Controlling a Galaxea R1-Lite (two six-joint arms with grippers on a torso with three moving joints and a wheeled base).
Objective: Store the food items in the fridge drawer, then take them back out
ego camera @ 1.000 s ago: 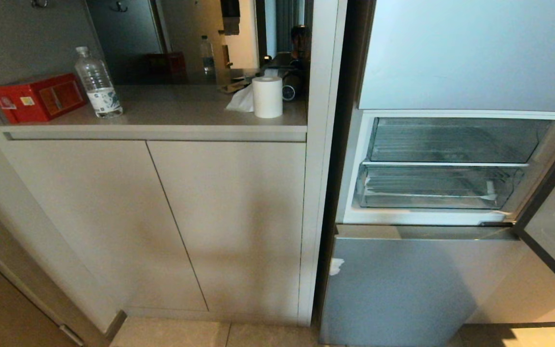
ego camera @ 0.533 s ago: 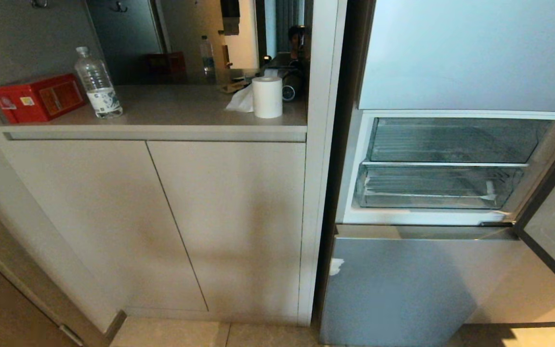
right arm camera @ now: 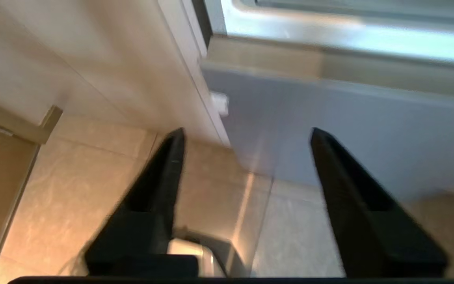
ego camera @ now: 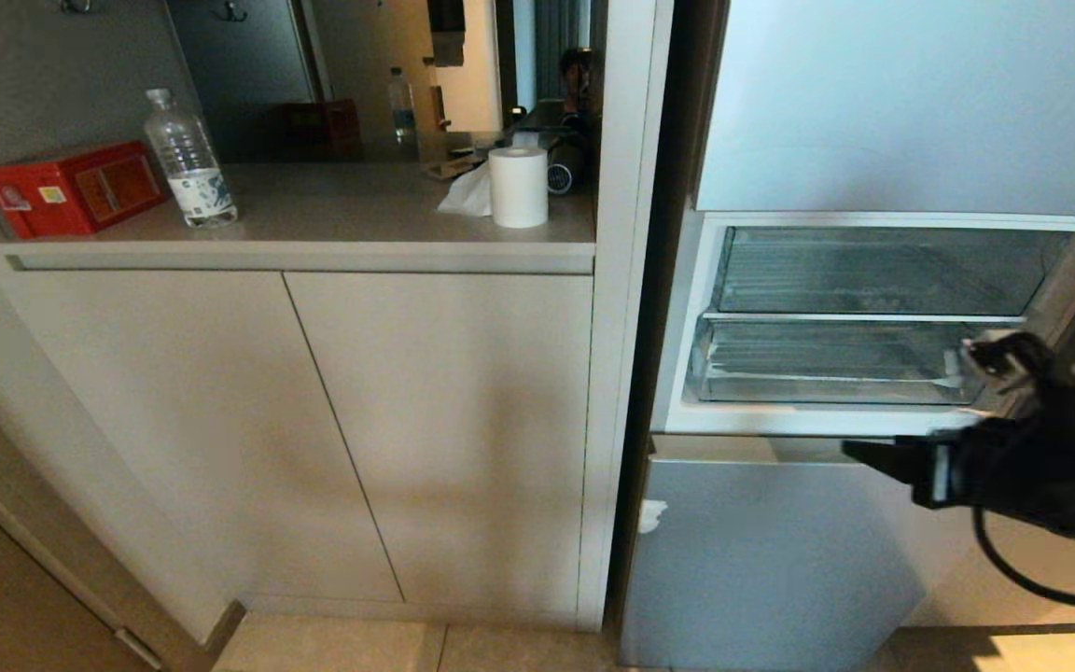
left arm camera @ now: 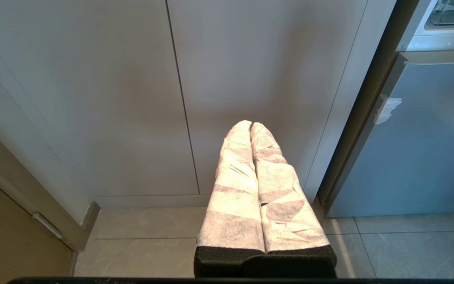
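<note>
So here's your view: you're parked facing a run of pale beige cabinet doors (ego camera: 314,420) with a grey countertop (ego camera: 342,210) set into a niche above them. On that counter you've got a red box (ego camera: 71,187) at the far left, a clear water bottle (ego camera: 188,159) standing upright just beside it, and over to the right a white paper roll (ego camera: 518,187) standing on end with a crumpled tissue (ego camera: 470,196) touching its left side. A mirror (ego camera: 379,75) behind the counter reflects the room. The floor is light stone tile (left arm camera: 140,244), with a wooden panel (left arm camera: 10,232) off at the left edge.

The fridge is to the right of the cabinets. Its middle door is swung open, and the fridge drawer (ego camera: 836,364) is the lower of the two clear ribbed trays in that compartment, sitting pushed in. The silver-blue lower panel (ego camera: 780,551) below it is closed, with a little white scrap (ego camera: 651,515) stuck near its left edge. I can't spot any food anywhere in these views.

Your right gripper (right arm camera: 246,134) hangs in front of that lower panel, just under the drawer's right end, black fingers spread wide with nothing between them. Your left gripper (left arm camera: 250,125) is parked low facing the cabinet doors, its cloth-wrapped fingers pressed together, nothing in them.
</note>
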